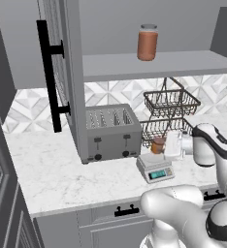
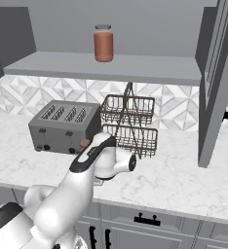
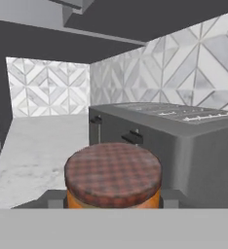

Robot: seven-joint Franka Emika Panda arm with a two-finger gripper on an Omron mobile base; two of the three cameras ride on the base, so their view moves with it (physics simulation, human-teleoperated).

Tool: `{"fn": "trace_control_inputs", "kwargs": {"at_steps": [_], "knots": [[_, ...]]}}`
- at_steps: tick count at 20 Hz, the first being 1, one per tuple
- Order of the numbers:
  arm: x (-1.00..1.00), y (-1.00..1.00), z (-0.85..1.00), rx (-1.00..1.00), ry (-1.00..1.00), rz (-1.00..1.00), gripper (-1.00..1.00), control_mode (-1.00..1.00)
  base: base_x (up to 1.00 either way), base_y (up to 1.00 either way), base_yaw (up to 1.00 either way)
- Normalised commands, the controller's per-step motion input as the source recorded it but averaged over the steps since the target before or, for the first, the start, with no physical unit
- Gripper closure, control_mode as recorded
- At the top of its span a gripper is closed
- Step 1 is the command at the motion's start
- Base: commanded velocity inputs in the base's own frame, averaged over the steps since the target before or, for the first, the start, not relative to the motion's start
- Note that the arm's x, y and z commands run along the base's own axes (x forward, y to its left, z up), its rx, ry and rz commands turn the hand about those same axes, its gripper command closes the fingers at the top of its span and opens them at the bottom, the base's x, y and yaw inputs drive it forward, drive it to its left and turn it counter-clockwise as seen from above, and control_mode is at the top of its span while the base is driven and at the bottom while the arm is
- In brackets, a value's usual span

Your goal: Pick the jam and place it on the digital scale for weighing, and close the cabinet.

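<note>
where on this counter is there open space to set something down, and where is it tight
Bare marble lies left of the toaster, toward the open cabinet door, and along the front edge of the counter. The stretch right of the wire basket rack is bare too. It is crowded where the digital scale, the jam and the gripper cluster.

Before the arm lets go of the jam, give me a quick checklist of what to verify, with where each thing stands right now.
1. Gripper shut on the jam: ok; the hand view shows the jam close between the fingers.
2. Jam above the digital scale: ok.
3. Jam resting on the plate: cannot tell; contact is hidden.
4. Toaster apart from the scale: ok.
5. Cabinet closed: not ok; its door stands open.
6. Reddish-brown jar upright on the shelf: ok.
</note>
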Motion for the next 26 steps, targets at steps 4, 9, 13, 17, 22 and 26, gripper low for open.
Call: {"fn": "trace_control_inputs", "kwargs": {"at_steps": [4,9,13,17,22,26], "knots": [[0.00,0.00,-0.40,-0.09,0.01,0.03,1.00,-1.00,0.00,0.00,0.00],[0.21,0.00,-0.34,-0.02,0.00,0.00,1.00,-1.00,0.00,0.00,0.00],[0.24,0.01,-0.34,0.00,0.06,0.00,1.00,-1.00,0.00,0.00,0.00],[0.13,-0.02,-0.34,0.00,0.05,0.00,1.00,-1.00,0.00,0.00,0.00],[0.04,0.00,-0.34,0.00,0.00,0.00,1.00,-1.00,0.00,0.00,0.00],[-0.21,0.00,-0.20,0.00,0.00,0.00,-1.00,-1.00,0.00,0.00,0.00]]}}
